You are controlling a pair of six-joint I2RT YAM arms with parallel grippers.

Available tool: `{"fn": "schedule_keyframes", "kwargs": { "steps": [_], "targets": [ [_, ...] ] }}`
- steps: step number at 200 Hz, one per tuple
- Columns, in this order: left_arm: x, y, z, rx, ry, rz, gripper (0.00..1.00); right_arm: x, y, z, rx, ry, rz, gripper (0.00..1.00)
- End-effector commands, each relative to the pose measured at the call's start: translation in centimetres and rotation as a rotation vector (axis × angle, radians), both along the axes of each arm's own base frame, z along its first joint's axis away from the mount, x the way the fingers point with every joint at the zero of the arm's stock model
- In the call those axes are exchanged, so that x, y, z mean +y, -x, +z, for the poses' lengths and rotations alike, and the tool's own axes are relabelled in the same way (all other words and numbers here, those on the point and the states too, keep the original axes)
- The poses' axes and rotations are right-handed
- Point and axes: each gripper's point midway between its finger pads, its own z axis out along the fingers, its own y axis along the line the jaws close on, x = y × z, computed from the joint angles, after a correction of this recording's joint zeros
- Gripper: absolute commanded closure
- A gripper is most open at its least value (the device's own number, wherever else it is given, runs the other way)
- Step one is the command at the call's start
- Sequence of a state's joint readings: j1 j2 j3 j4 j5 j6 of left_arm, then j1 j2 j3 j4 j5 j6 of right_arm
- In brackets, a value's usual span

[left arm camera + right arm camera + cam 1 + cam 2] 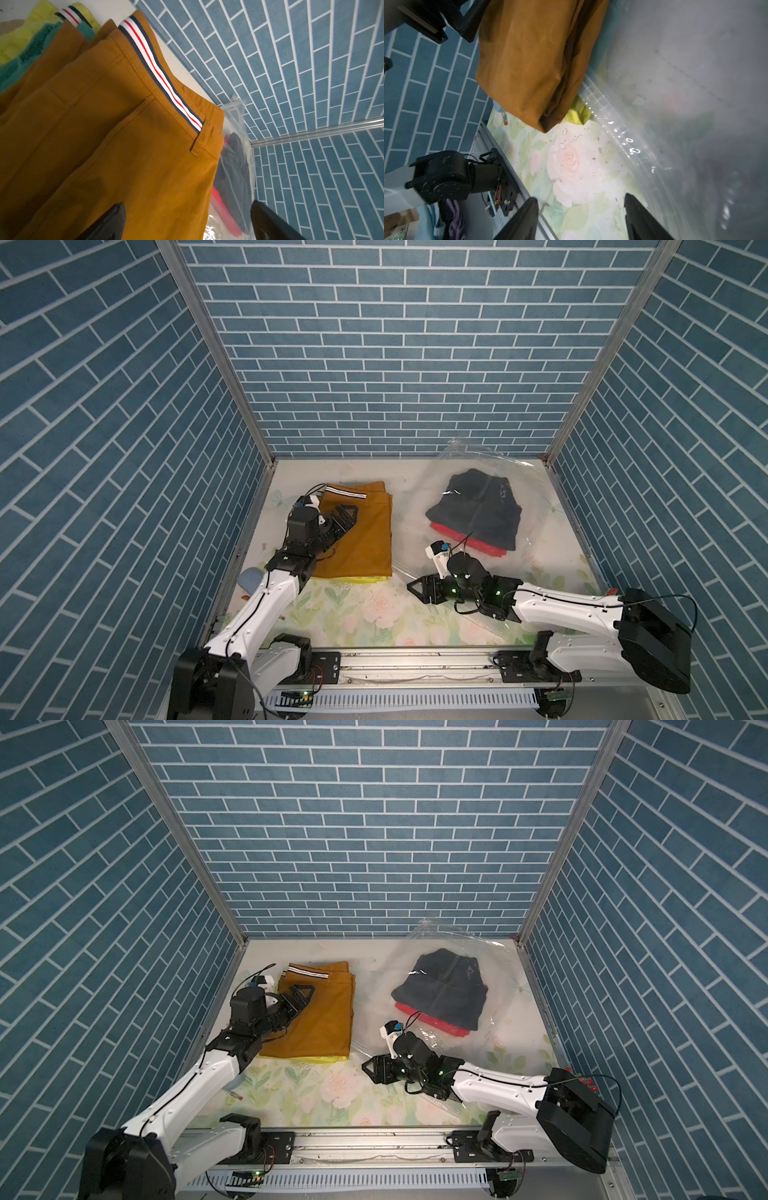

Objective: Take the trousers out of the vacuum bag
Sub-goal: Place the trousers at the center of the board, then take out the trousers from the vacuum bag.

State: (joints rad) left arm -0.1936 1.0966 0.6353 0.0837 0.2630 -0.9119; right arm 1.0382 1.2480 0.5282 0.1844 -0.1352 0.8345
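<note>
Mustard-brown trousers point(357, 531) lie folded at the left of the surface point(374, 614), on top of a lime-yellow pair point(365, 578) and a green pair point(27, 56), all outside the vacuum bag point(536, 531). The left pincer point(347, 514) hovers just over the mustard cloth with its jaws spread wide, gripping nothing. I take this pair as delivered.

At the far right the black trousers point(478, 510) and the red trousers point(486, 547) under them are still inside the bag, so the task looks a good way along but not finished.

The right pincer point(415, 587) sits low by the bag's near-left edge, jaws apart and empty, with the zip strip point(623, 133) just beside it. Next it probably needs to reach in for the black pair.
</note>
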Motion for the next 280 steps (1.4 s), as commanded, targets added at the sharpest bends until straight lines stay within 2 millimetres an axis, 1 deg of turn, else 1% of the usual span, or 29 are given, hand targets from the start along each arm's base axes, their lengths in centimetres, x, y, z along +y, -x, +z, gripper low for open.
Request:
{"fn": "schedule_keyframes", "kwargs": {
  "steps": [1, 23, 38, 56, 96, 117, 141, 153, 164, 191, 207, 223, 242, 273, 280],
  "targets": [
    [1.7, -1.9, 0.0, -0.025, -0.076, 0.078, 0.00, -2.0, -2.8, -1.2, -0.038, 0.047, -0.159, 0.34],
    [3.3, -2.8, -1.9, 0.017, -0.085, 0.118, 0.00, -3.6, -4.1, -2.3, -0.042, 0.078, -0.199, 0.35],
    [3.9, -3.4, -3.0, 0.045, -0.093, 0.125, 0.00, -4.4, -4.9, -2.8, -0.050, 0.106, -0.213, 0.35],
    [4.1, -4.1, -4.2, 0.073, -0.103, 0.125, 0.00, -5.3, -5.6, -3.6, -0.051, 0.148, -0.222, 0.35],
    [4.8, -5.8, -5.8, 0.110, -0.132, 0.143, 0.01, -7.3, -7.1, -5.0, -0.067, 0.230, -0.257, 0.35],
    [5.4, -6.9, -6.1, 0.114, -0.146, 0.152, 0.01, -8.3, -7.9, -4.4, -0.105, 0.262, -0.276, 0.35],
    [5.9, -8.2, -5.9, 0.108, -0.172, 0.154, 0.00, -10.0, -9.0, -3.3, -0.171, 0.348, -0.308, 0.35],
    [5.8, -8.7, -5.8, 0.102, -0.178, 0.147, 0.00, -10.1, -9.1, -2.6, -0.198, 0.359, -0.287, 0.34],
    [5.6, -9.1, -5.8, 0.100, -0.177, 0.135, 0.01, -9.5, -8.9, -1.7, -0.227, 0.339, -0.241, 0.34],
    [4.8, -9.0, -4.6, 0.067, -0.141, 0.103, 0.01, -8.4, -7.9, 1.4, -0.304, 0.270, -0.130, 0.34],
    [4.4, -8.4, -3.6, 0.049, -0.124, 0.085, 0.01, -8.3, -7.1, 3.3, -0.345, 0.243, -0.081, 0.34],
    [3.9, -7.6, -2.5, 0.032, -0.113, 0.059, 0.01, -8.4, -6.0, 4.5, -0.359, 0.234, -0.026, 0.33],
    [3.0, -6.4, -0.7, 0.006, -0.094, 0.014, 0.00, -9.0, -5.0, 4.7, -0.341, 0.258, 0.000, 0.32],
    [0.3, -3.8, 2.1, -0.042, -0.124, -0.087, 0.01, -10.1, -3.7, 4.1, -0.301, 0.268, -0.005, 0.30],
    [-0.4, -3.2, 2.3, -0.045, -0.134, -0.113, 0.00, -10.1, -3.5, 4.0, -0.293, 0.266, -0.006, 0.29]
  ]
}}
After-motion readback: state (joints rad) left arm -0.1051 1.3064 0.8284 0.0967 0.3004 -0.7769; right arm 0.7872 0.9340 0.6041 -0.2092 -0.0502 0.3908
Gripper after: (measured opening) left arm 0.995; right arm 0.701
